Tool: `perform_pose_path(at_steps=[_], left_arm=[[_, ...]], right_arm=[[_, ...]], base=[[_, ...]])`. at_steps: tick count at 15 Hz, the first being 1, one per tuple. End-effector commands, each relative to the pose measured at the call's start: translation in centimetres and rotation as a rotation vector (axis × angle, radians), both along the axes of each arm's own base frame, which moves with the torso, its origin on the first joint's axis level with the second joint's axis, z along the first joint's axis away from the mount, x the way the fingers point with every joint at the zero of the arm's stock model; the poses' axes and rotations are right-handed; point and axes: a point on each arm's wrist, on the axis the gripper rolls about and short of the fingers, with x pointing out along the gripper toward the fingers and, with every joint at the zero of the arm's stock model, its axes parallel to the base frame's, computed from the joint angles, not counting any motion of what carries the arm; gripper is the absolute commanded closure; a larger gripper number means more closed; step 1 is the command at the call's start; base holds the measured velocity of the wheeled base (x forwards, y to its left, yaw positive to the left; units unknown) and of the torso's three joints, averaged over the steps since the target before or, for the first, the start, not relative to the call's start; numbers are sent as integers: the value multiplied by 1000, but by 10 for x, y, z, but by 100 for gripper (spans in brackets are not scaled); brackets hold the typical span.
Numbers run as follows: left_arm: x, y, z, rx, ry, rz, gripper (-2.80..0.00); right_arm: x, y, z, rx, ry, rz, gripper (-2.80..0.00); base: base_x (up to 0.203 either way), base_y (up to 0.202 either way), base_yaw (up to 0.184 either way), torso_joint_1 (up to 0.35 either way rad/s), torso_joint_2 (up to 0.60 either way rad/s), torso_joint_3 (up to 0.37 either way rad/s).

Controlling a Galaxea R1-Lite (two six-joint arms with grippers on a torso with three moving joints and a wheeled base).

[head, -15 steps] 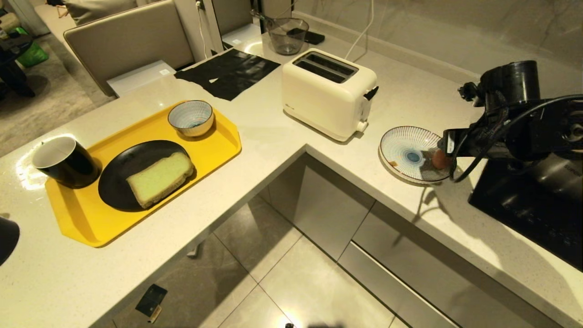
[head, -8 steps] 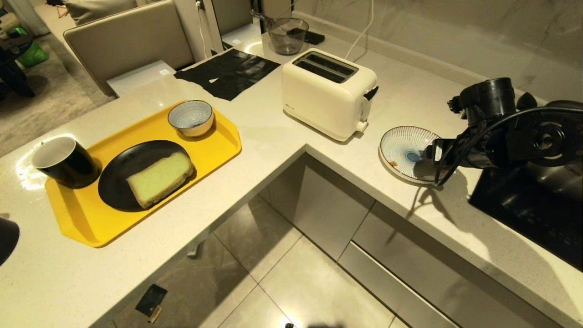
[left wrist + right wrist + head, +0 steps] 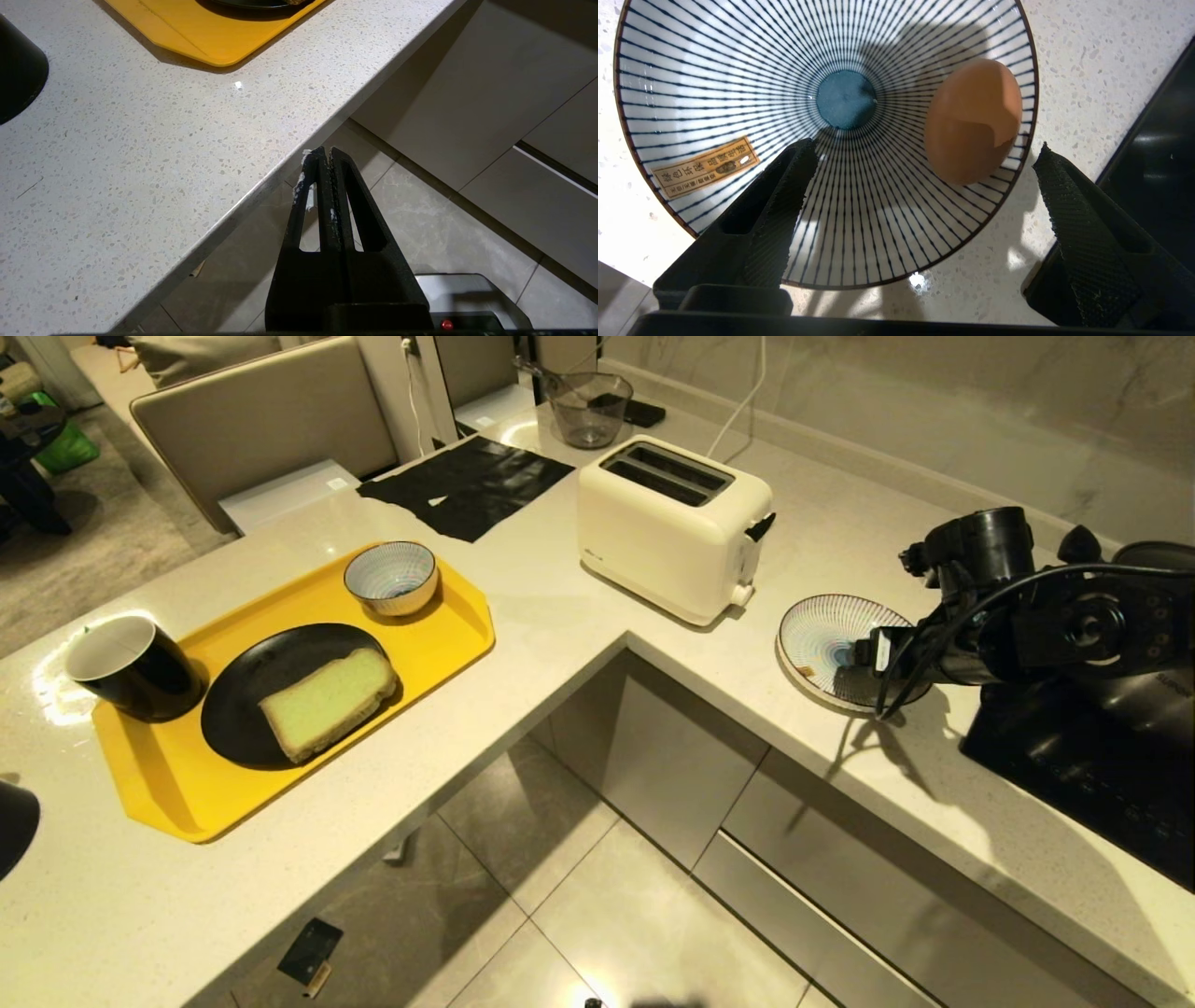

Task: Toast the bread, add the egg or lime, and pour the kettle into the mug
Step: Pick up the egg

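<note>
The bread lies on a black plate on the yellow tray. The black mug stands at the tray's left end. The cream toaster has empty slots. My right gripper hangs open just above the striped plate. In the right wrist view the brown egg lies loose on that plate, ahead of the open right gripper, touching neither finger. My left gripper is shut and parked just past the counter edge. A black rounded shape shows at the near left; I cannot tell whether it is the kettle.
A black hob carrying a steel pot sits right of the striped plate. A striped bowl stands on the tray. A black mat and a clear container lie behind. The counter's inner corner drops to tiled floor.
The right gripper has opened wider and moved left over the striped plate. The egg seen at its tips a second ago is now covered by it in the head view.
</note>
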Motion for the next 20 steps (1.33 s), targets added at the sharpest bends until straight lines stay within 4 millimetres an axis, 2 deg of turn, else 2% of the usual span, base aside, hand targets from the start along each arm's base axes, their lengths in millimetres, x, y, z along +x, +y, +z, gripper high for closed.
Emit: perform_pose_path(at_steps=[1, 20], left_arm=[[0, 0, 0, 0, 0, 1, 0], [0, 0, 0, 0, 0, 1, 0]], right_arm=[[5, 1, -4, -1, 7, 1, -280], [30, -13, -11, 28, 6, 25, -280]], base=[[0, 0, 0, 0, 0, 0], [0, 0, 0, 0, 0, 0]])
